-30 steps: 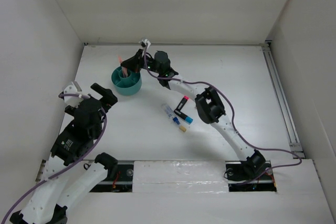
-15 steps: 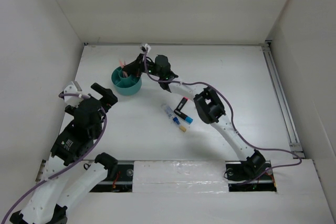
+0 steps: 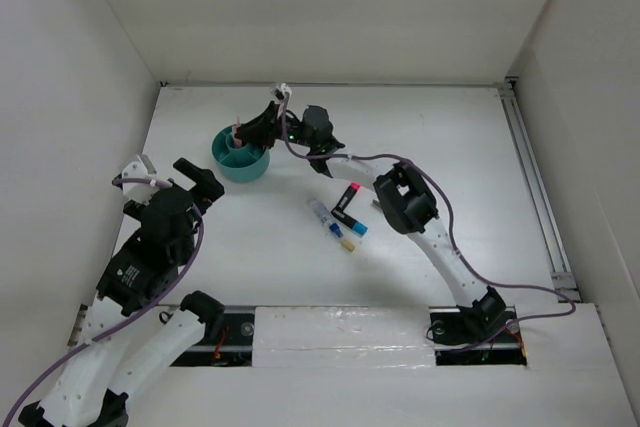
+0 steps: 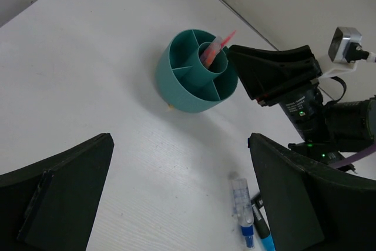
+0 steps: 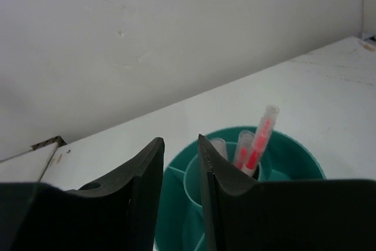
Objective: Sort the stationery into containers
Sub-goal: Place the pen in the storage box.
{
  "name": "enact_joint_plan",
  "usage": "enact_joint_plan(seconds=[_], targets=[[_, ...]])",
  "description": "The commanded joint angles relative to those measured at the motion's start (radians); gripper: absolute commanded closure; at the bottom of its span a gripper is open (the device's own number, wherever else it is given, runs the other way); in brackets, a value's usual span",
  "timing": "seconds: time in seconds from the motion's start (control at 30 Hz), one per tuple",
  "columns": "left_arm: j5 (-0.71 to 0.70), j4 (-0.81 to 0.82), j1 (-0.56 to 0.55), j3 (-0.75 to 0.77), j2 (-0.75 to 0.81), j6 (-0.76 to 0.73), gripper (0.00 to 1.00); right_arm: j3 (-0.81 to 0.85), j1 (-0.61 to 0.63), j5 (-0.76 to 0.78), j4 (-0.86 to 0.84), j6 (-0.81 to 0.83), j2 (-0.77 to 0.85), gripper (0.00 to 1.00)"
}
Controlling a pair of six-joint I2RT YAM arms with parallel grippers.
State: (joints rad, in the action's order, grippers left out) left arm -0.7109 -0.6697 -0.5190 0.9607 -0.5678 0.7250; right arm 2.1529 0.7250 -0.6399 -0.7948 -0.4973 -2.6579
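Note:
The teal cup [image 3: 241, 156] stands at the back left of the table. Thin pink-red pens [image 3: 238, 130] stand in its centre tube; they also show in the right wrist view [image 5: 257, 137] and the left wrist view [image 4: 215, 49]. My right gripper [image 3: 257, 128] hovers over the cup, close to the pens, its jaws a little apart and empty [image 5: 180, 145]. On the table lie a clear-barrelled pen [image 3: 321, 214], a black marker with a pink cap [image 3: 346, 199], a blue-capped pen [image 3: 353, 227] and a tan eraser block [image 3: 348, 244]. My left gripper [image 3: 192, 181] is open and empty, left of the cup.
White walls close in the table at the back and both sides. A metal rail [image 3: 535, 187] runs along the right edge. The right arm's cable [image 3: 360, 159] loops above the loose pens. A tiny tan bit lies at the cup's foot [image 4: 170, 106].
My right gripper has moved a little toward the front, still at the cup. The pink-red pen it held stays standing in the centre tube. The left arm has not moved.

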Motion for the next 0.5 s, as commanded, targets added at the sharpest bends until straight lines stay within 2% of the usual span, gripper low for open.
enact_joint_plan(seconds=[0.0,0.1,0.13,0.2,0.27,0.33,0.37,0.43,0.47], targets=[[-0.002,0.036,0.005,-0.01,-0.003,-0.013,0.0,-0.027,-0.001,-0.04,-0.138,0.0,0.119,0.64],[-0.002,0.036,0.005,-0.01,-0.003,-0.013,0.0,-0.123,-0.01,-0.05,-0.194,-0.012,0.199,0.63],[-0.002,0.036,0.005,-0.01,-0.003,-0.013,0.0,-0.157,-0.01,-0.05,-0.227,-0.021,0.226,0.57],[-0.002,0.036,0.005,-0.01,-0.003,-0.013,0.0,-0.259,-0.022,-0.026,-0.227,-0.021,0.286,0.0],[-0.002,0.036,0.005,-0.01,-0.003,-0.022,0.0,-0.35,-0.038,0.021,-0.19,-0.01,0.401,0.0],[-0.002,0.036,0.005,-0.01,-0.003,-0.022,0.0,-0.52,-0.062,0.096,-0.156,-0.001,0.491,0.0],[-0.002,0.036,0.005,-0.01,-0.003,-0.022,0.0,-0.575,-0.062,0.15,-0.082,0.023,0.588,0.0],[-0.002,0.036,0.005,-0.01,-0.012,-0.022,0.0,-0.698,-0.073,0.311,0.039,0.071,0.68,0.0],[-0.002,0.036,0.005,-0.01,-0.012,-0.033,0.0,-0.731,-0.073,0.385,0.195,0.116,0.772,0.0]])
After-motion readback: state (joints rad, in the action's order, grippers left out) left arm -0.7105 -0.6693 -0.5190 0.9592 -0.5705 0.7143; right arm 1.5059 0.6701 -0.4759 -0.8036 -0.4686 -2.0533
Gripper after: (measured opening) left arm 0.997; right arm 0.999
